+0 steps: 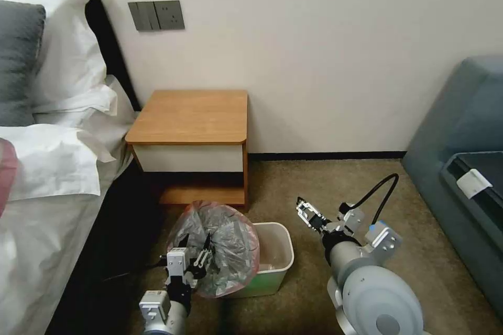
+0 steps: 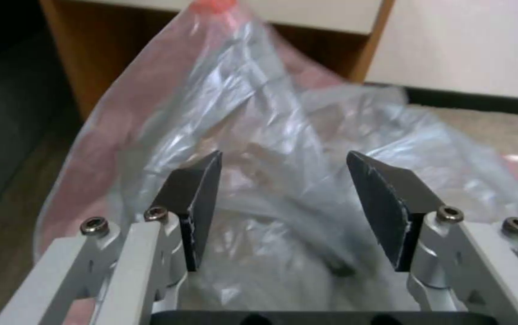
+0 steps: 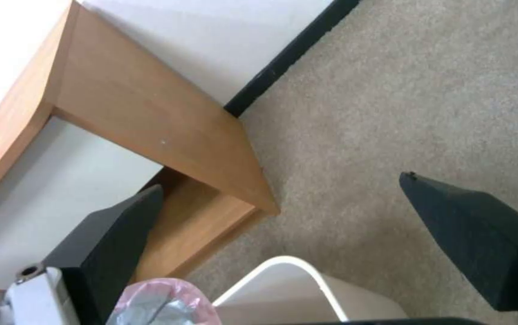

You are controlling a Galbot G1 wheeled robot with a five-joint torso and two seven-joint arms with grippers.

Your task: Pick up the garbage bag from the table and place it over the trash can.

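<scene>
The garbage bag (image 1: 220, 243), crinkly grey plastic with a pink-red rim, bulges up over the left side of the trash can (image 1: 277, 256) on the carpet. The bin's right part stands uncovered. My left gripper (image 1: 198, 252) is open against the bag's near side, and the left wrist view shows the plastic (image 2: 271, 117) between and beyond its spread fingers (image 2: 195, 203). My right gripper (image 1: 310, 215) hangs open to the right of the bin, holding nothing. Its wrist view shows the bin's rim (image 3: 283, 266), a bit of the bag (image 3: 162, 302) and the table (image 3: 144, 113). The table's top (image 1: 191, 115) is bare.
A bed with white pillows (image 1: 57, 89) runs along the left, close to my left arm. At the right stands a grey sofa (image 1: 461, 131). Behind the table is the wall with a switch plate (image 1: 156, 15). Open carpet (image 1: 325, 183) lies between bin and sofa.
</scene>
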